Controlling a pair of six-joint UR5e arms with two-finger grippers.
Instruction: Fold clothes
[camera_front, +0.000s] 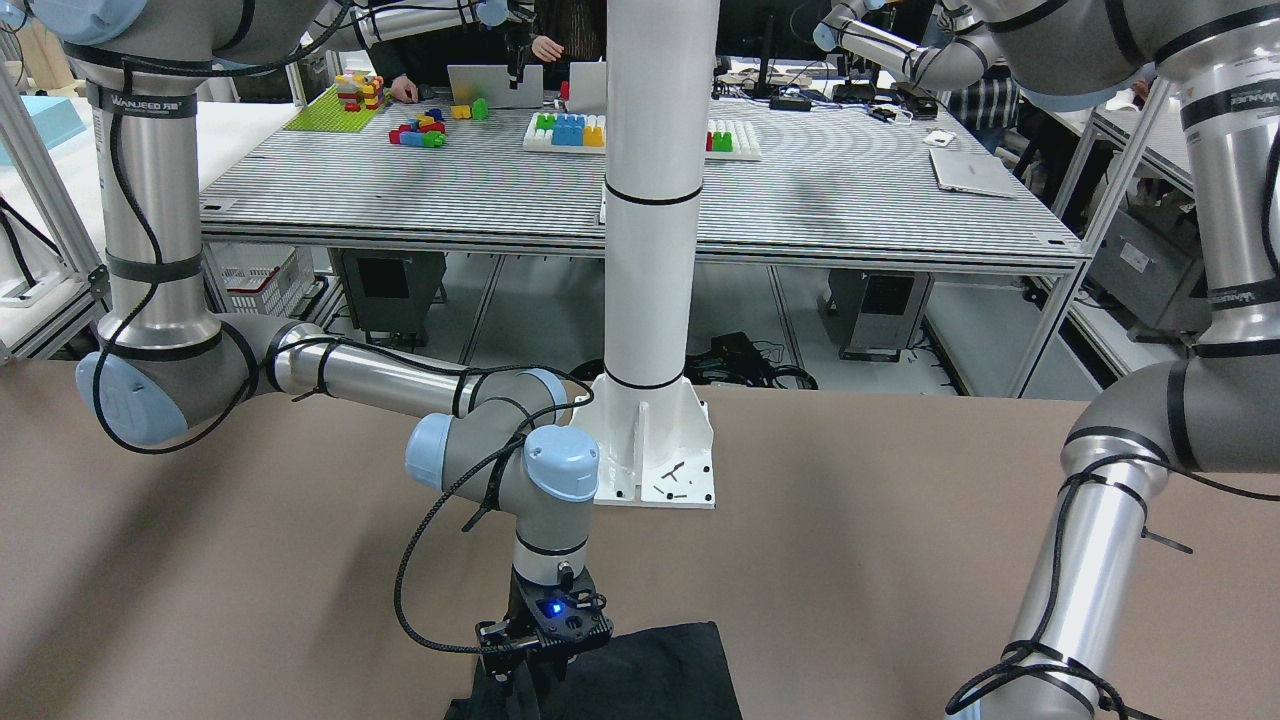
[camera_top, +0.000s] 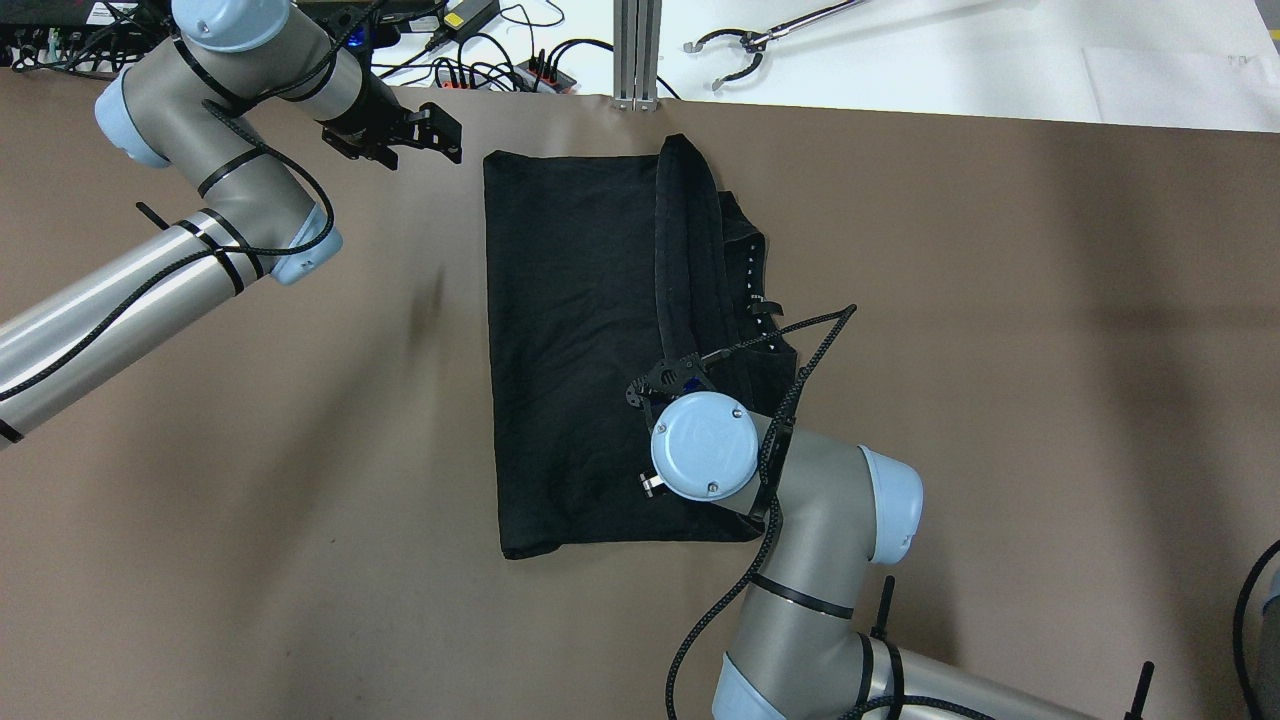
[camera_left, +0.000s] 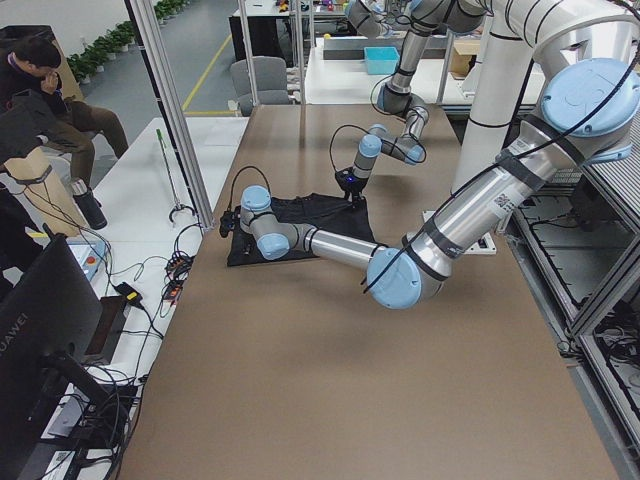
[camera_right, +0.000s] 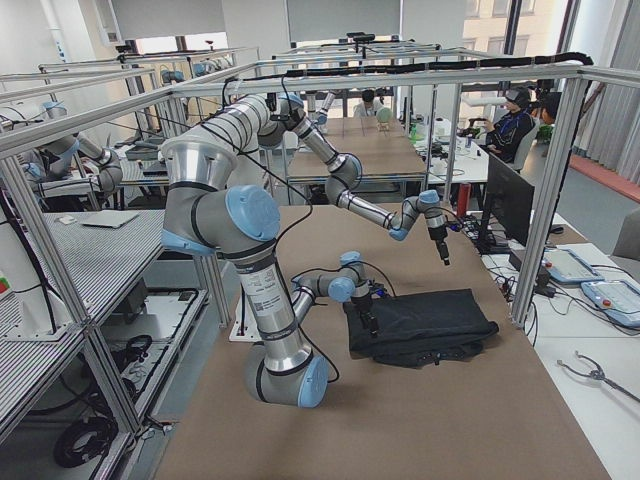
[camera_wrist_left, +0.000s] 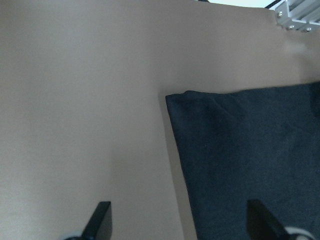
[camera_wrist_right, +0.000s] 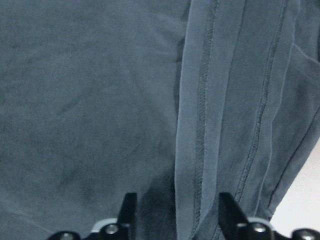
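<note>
Brown table (camera_top: 1000, 350) under black clothes (camera_top: 580, 340); workbench (camera_front: 850, 190) beyond

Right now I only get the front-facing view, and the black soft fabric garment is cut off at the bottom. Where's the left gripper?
Observer: Overhead, the left gripper hovers beside the black soft fabric garment at its far left corner, over bare brown table, open.
Operator: Right gripper closed on cloth?
Observer: No. Right wrist view shows the right gripper open, a stitched hem band running between its fingers.
Operator: Fold state?
Observer: Overhead, that band lies folded over the garment's right side.
</note>
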